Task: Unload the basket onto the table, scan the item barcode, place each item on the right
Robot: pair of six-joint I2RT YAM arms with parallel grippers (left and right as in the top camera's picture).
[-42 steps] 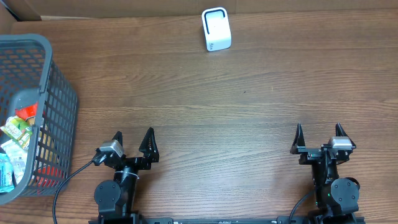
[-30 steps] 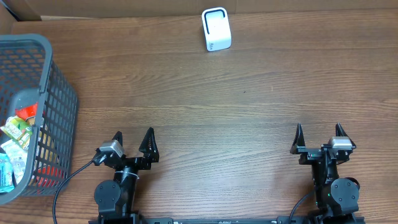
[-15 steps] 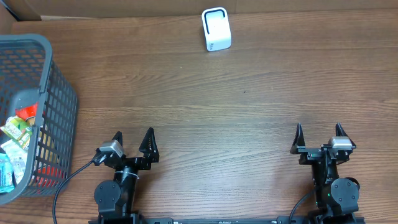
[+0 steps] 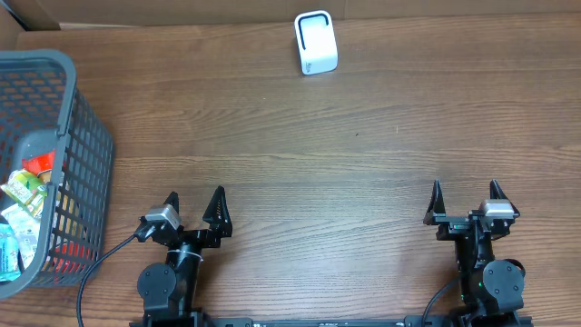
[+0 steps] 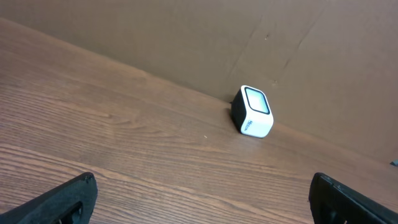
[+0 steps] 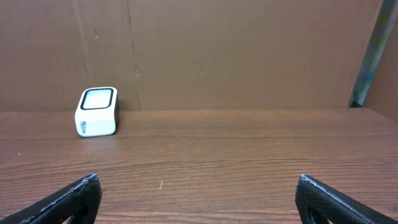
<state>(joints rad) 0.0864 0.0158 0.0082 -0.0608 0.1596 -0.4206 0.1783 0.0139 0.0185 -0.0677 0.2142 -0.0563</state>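
A white scanner [image 4: 316, 43] with a dark rim stands at the far edge of the table; it also shows in the left wrist view as the scanner [image 5: 254, 111] and in the right wrist view as the scanner [image 6: 97, 111]. Packaged items [image 4: 25, 195] lie inside the grey mesh basket [image 4: 83, 136] at the left. My left gripper [image 4: 194, 203] rests near the front edge, open and holding nothing, its fingertips [image 5: 68, 198] wide apart. My right gripper [image 4: 463, 194] sits at the front right, also open and holding nothing. No barcode is visible.
A brown cardboard wall [image 6: 249, 56] lines the far side of the wooden table [image 4: 300, 154]. The basket stands against the left edge, beside my left arm.
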